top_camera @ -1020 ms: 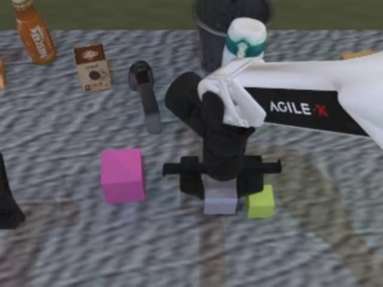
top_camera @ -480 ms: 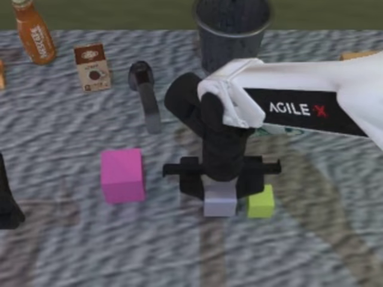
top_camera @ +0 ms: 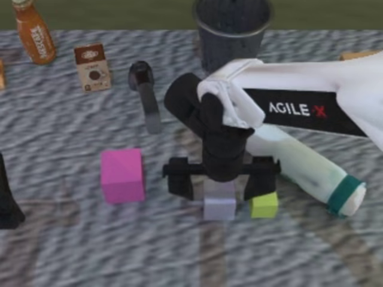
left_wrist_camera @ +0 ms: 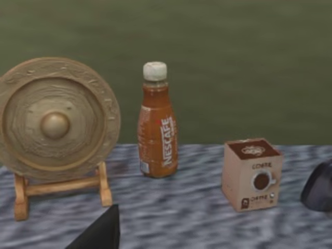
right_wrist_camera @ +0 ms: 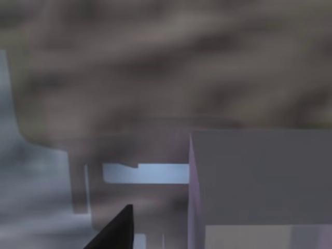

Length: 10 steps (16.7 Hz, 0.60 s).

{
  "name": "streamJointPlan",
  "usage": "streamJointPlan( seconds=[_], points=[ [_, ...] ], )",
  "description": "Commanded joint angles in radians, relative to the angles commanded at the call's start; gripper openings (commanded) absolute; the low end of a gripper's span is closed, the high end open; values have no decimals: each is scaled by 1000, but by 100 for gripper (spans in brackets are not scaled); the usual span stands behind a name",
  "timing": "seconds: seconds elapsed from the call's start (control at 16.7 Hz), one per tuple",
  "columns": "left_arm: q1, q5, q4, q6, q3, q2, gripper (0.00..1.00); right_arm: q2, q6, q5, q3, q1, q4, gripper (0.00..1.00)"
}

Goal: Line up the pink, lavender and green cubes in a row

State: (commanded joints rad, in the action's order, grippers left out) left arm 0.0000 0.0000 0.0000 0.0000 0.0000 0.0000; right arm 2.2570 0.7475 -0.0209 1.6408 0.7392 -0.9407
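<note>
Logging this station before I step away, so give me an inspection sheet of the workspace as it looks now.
Surface: table covered in grey rippled cloth.
Job's things: pink cube, lavender cube and green cube sit roughly in a row, pink apart from the other two.
Clutter: white bottle lying on its side; orange bottle, carton, dark bucket, dark tool, wooden gong.
Grippers: right claw open, straddling the lavender cube; left arm parked at the table's left edge.
Cables: nothing seen.
Surroundings: plain dark green backdrop.
</note>
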Motion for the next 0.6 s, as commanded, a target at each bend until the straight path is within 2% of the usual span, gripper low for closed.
streamJointPlan(
  seconds=[0.36, 0.6],
  points=[
    [0, 0, 0, 0, 0, 0, 100, -1, 1, 0, 4, -2, -4, 100],
    [0, 0, 0, 0, 0, 0, 100, -36, 1, 5, 84, 6, -120, 100]
  ],
)
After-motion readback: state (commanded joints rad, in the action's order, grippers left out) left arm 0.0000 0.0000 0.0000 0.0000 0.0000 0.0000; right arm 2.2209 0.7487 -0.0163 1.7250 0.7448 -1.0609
